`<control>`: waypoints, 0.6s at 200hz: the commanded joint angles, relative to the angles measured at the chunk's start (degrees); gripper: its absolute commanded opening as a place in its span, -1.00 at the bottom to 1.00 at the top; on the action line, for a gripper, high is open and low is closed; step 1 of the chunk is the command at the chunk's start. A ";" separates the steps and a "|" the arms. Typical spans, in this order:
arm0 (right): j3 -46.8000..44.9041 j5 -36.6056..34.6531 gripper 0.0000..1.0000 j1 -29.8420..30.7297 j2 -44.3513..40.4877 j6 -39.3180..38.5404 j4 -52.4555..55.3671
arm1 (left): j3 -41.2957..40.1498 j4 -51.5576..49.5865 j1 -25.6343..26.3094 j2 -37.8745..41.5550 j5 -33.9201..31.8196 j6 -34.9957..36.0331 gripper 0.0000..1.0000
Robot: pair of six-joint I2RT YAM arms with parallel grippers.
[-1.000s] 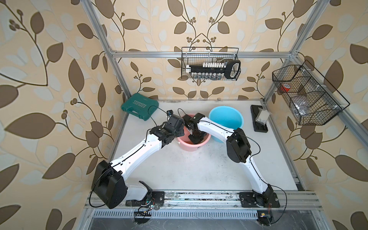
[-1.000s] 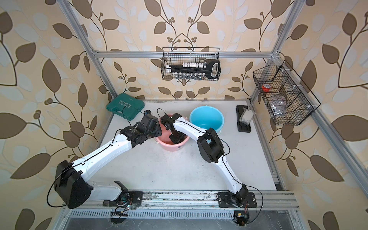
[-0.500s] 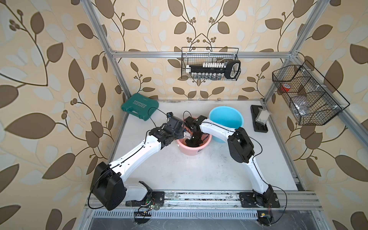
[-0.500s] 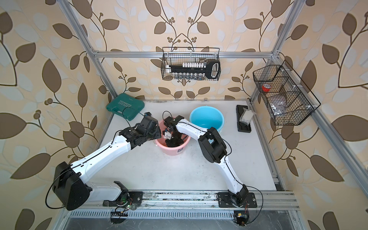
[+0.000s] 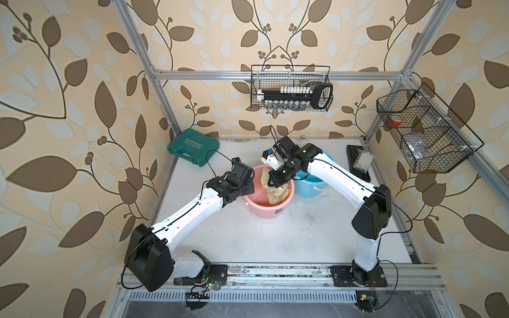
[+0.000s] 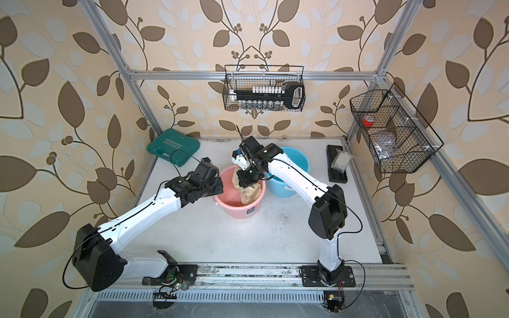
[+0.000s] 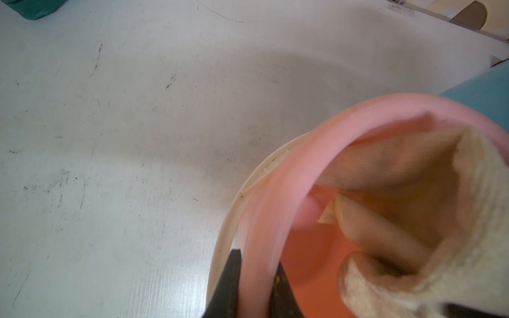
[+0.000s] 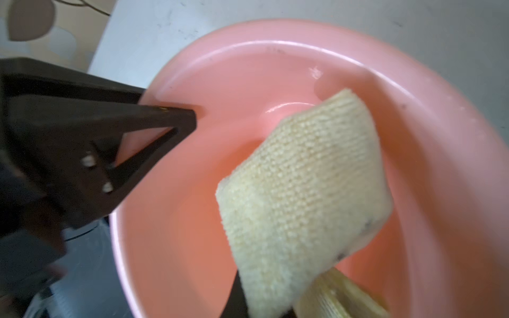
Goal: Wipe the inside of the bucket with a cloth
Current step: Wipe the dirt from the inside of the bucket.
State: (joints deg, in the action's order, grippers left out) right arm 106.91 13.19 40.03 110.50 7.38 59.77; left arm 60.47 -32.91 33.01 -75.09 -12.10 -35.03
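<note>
The scuffed white tabletop (image 5: pixel 275 242) lies nearest, between the two arm bases. On it stands the round pink plastic bucket (image 5: pixel 259 212), with a small dark label on its near wall. The left gripper (image 7: pixel 257 289) is clenched on the bucket's rim, on the side toward its own arm. In the left wrist view one dark finger sits outside the pink lip and the other inside.

The soft pale-yellow towelling cloth (image 5: pixel 276 194) is inside this bucket. The right gripper (image 5: pixel 272 183) is clamped tight on the cloth's upper part, over the bucket's mouth. The cloth hangs folded, and its long axis runs steeply down from the clamp. Its free lower end points toward the bucket's floor and lies against the inner wall on the near side, toward the right arm. In the right wrist view a few dark specks show along one edge.

Just beyond stands a round light-blue plastic bucket (image 5: pixel 314 187), close against the pink rim and partly hidden by the right arm. Farther back, a dark-green plastic tool case (image 5: pixel 192 147) sits at the left rear corner. At the right rear is a flat black tray (image 5: pixel 352 151) carrying a clear bag. A black wire basket (image 5: pixel 290 74) hangs on the far wall, and a second black wire basket (image 5: pixel 440 154) hangs on the right wall
</note>
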 commanded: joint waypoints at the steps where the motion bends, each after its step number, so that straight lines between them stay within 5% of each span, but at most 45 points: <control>1: -2.55 -14.81 -1.00 2.94 3.10 -1.35 3.34 | -0.18 0.03 0.03 1.88 0.28 0.90 -1.00; 73: -1.95 -35.10 -1.00 6.54 11.72 -1.21 7.62 | -0.04 0.30 -0.50 1.61 0.87 1.34 -1.00; 120: 4.45 -35.03 -1.00 4.63 20.34 3.99 9.45 | -1.51 1.15 -0.50 1.88 1.42 0.84 -1.00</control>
State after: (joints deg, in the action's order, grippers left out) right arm 107.81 -19.29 46.92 126.93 6.94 66.72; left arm 59.86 -31.18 32.62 -75.09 -10.68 -35.20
